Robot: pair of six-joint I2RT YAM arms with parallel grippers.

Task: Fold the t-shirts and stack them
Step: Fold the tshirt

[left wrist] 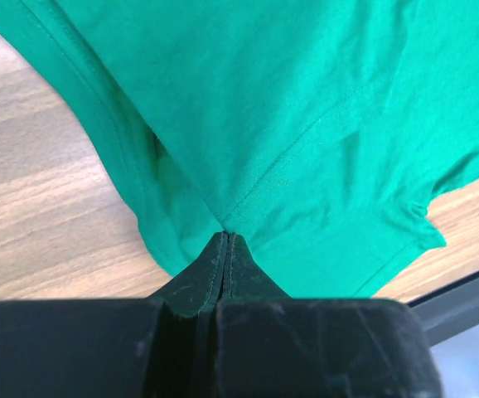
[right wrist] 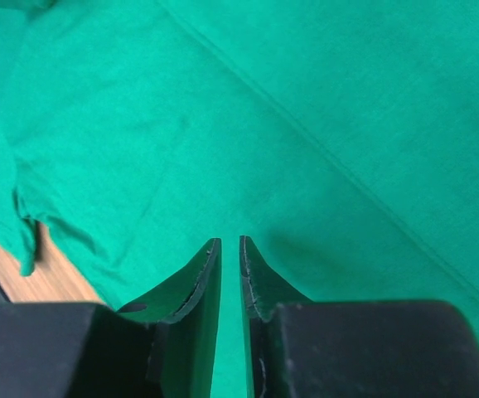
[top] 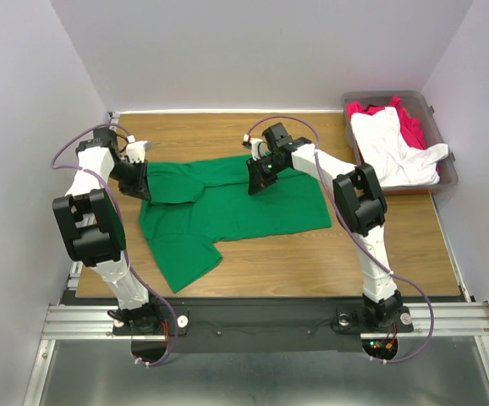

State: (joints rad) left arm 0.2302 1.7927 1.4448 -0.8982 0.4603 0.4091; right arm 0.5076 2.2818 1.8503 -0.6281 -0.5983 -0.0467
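Note:
The bright green t-shirt (top: 236, 211) lies partly spread on the wooden table, one sleeve hanging toward the front left. My left gripper (top: 145, 193) is at the shirt's left edge, shut on a pinch of green cloth at a seam (left wrist: 226, 236). My right gripper (top: 257, 184) is over the shirt's upper middle; its jaws (right wrist: 229, 240) stand a narrow gap apart with nothing between them, the green cloth (right wrist: 322, 124) just beneath. The white t-shirt (top: 392, 148) and the crimson red t-shirt (top: 409, 123) lie crumpled in the bin.
The grey-brown plastic bin (top: 449, 173) stands at the back right corner of the table (top: 312, 254). White walls close in on the left, back and right. The black rail (top: 261, 317) holding the arm bases runs along the near edge.

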